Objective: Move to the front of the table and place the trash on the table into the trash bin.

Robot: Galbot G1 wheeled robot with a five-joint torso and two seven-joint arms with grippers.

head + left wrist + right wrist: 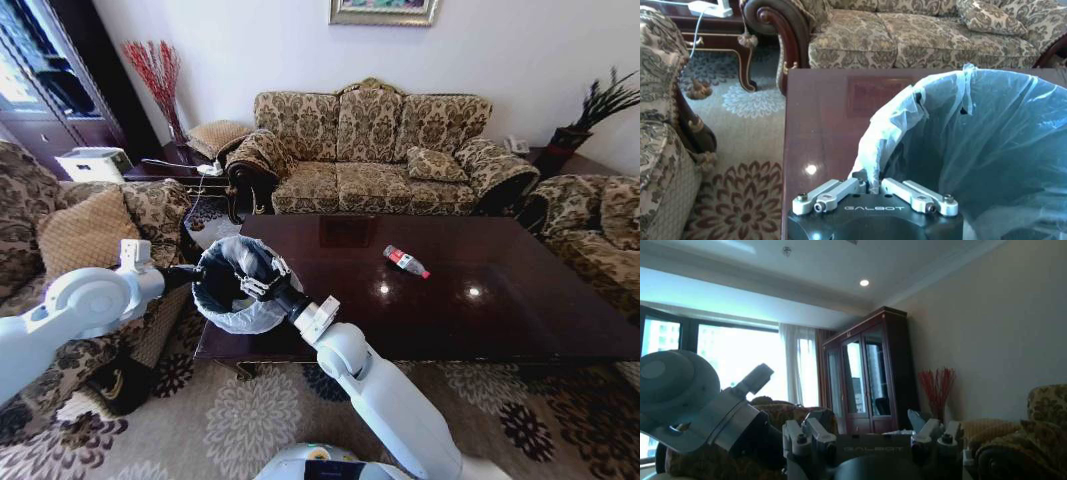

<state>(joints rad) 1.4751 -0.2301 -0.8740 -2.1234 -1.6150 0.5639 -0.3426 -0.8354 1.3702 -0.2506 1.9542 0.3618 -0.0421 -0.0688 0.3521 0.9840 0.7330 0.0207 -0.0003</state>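
Step in hand: I hold the trash bin (235, 285) up at the near left corner of the worktop (480, 310); my right gripper (252, 287) hangs over its mouth, which reads to me as the drop of a piece of litter, though I cannot make out anything between those jaws.
Left gripper (872, 192): my jaws are closed on the folded-over liner at the bin's rim, pinching plastic and edge together.
Right jaws: spread apart in the right wrist view, pointing away from the worktop toward the cabinet and window.
Trash left: a clear plastic bottle (406, 261) with a red label lies on its side near the middle of the worktop, well apart from the bin.
Next move calls for: my right arm to reach across to the bottle; round and slick, it may roll on the polished wood, so I judge a grip across its body is best.
Materials: glossy dark reddish wood that throws back ceiling lights; thin, wrinkled translucent bag over a black round bin.
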